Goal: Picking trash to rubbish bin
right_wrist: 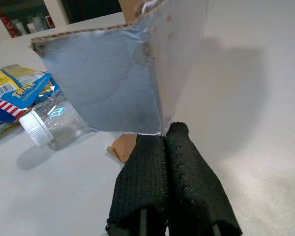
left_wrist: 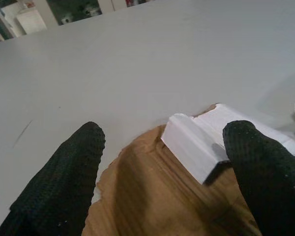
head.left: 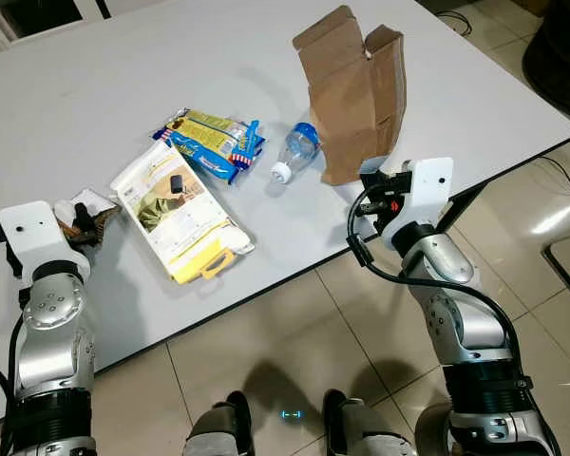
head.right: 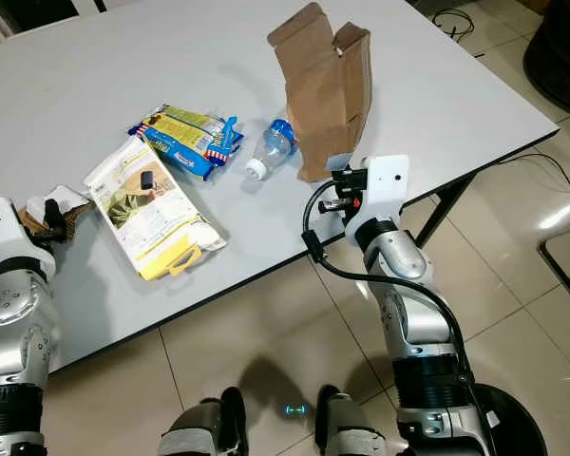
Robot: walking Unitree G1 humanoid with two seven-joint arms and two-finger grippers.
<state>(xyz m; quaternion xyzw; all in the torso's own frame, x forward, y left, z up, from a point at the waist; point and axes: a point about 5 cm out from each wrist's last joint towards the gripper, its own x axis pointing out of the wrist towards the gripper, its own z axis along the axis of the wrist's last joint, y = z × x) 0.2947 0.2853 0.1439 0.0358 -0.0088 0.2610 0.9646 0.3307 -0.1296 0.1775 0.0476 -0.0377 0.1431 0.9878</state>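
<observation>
The two black, knobbly fingers of the right gripper (right_wrist: 163, 142) are seen pressed together with the cardboard's edge pinched between them, their tips at the foot of the upright cardboard box (head.left: 353, 95), a torn brown corrugated piece standing open near the counter (head.left: 95, 85) edge. The left gripper (left_wrist: 162, 147) is held over the near left part of the white counter with its fingers (left_wrist: 69, 172) spread wide apart; between them lie a flat scrap of brown cardboard (left_wrist: 152, 196) and a folded white paper piece (left_wrist: 196, 142), and one fingertip appears to touch the white piece, though no grip is seen. A clear crumpled plastic bottle (head.left: 296, 150) with a blue label and white cap is laid on its side just beside the box. Next to it glossy blue-and-yellow snack wrappers (head.left: 209, 142) are spread, and a flat printed bag (head.left: 179, 211) in white and yellow with a handle hole lies between the wrappers and the left gripper. Beige tiled floor (head.left: 294, 313) is seen below the counter edge.
</observation>
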